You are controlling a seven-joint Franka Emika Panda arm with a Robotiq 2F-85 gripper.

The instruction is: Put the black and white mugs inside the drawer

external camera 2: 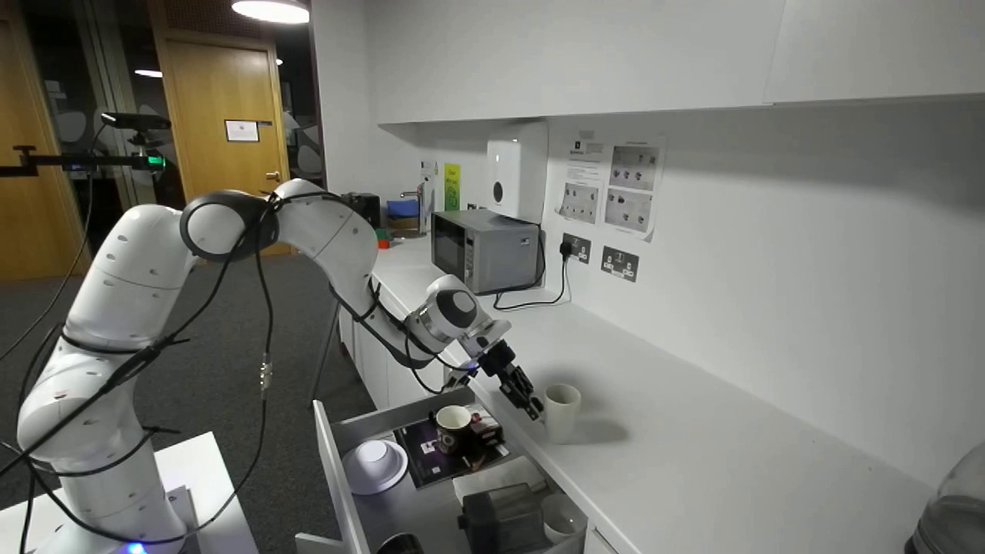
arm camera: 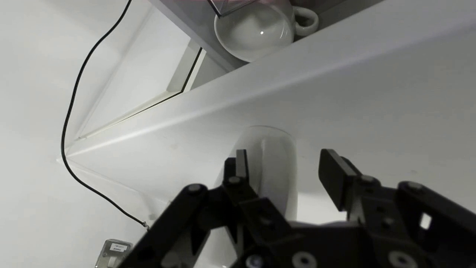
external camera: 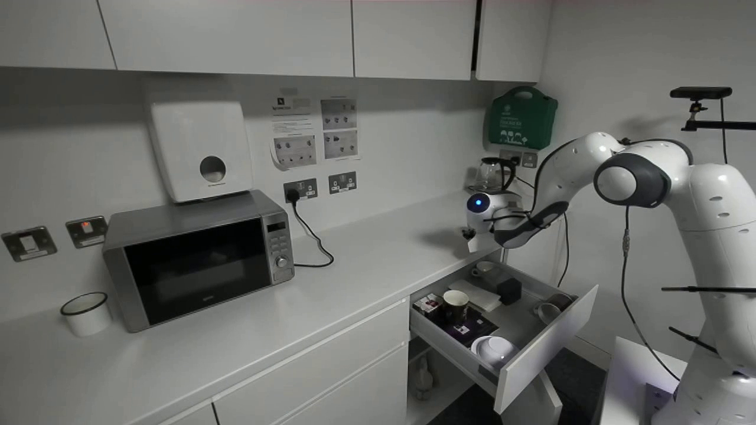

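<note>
1. In the wrist view, the gripper [arm camera: 284, 169] has its two fingers well apart, and the gap between them is visible.
2. In an exterior view, the white mug [external camera 2: 561, 422] stands upright on the counter [external camera 2: 731, 462], just beside the fingertips, at 3 o'clock from them.
3. In the wrist view, the finger at 9 o'clock overlaps this mug, while the finger at 3 o'clock is seen apart from it; whether the mug is touched, I cannot tell.
4. The black mug [external camera: 455, 313] stands upright inside the opened drawer [external camera: 549, 347], in an exterior view at 11 o'clock from the white dishes [external camera: 497, 352].
5. Inside the drawer there is also a wider white cup [arm camera: 256, 41], its handle at 3 o'clock in the wrist view.
6. A dark-rimmed white cup [external camera: 87, 320] stands near the microwave [external camera: 195, 271], at its 8 o'clock.
</note>
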